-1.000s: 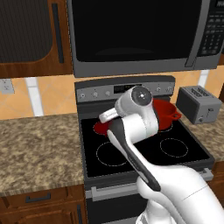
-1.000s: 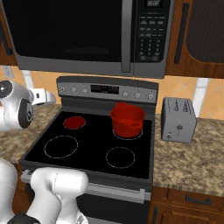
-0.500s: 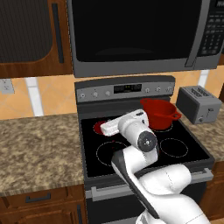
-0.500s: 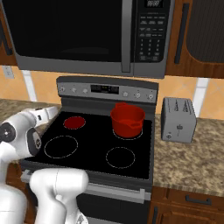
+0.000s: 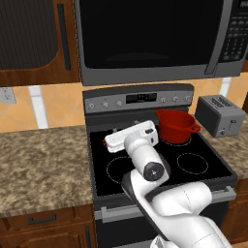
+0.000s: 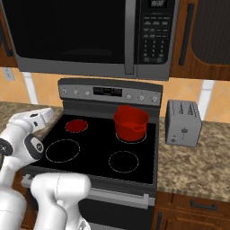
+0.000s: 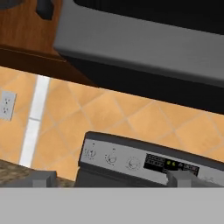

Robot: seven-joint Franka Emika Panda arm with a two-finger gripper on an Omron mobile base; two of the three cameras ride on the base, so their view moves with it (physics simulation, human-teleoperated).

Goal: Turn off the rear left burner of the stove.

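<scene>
The stove (image 6: 96, 144) has a black glass top and a grey back panel (image 5: 169, 99) carrying small knobs and a display. Its rear left burner (image 6: 76, 126) glows as a solid red disc. My gripper (image 5: 129, 134) hovers low over the left half of the cooktop, and in the left base view the white hand covers the burner. In the right base view the gripper (image 6: 42, 115) is just left of the red disc. In the hand view the gripper (image 7: 113, 180) is open and empty, its fingertips (image 7: 42, 179) wide apart, facing the panel's left knobs (image 7: 111, 158).
A red pot (image 5: 175, 126) sits on the rear right burner. A grey toaster (image 6: 182, 122) stands on the counter right of the stove. A black microwave (image 5: 150, 38) hangs low over the back panel. Granite counter (image 5: 43, 164) lies to the left.
The arm has folded down and the hand has dropped from above the cooktop to low over its left rear, turned toward the back panel. The jaws stay open.
</scene>
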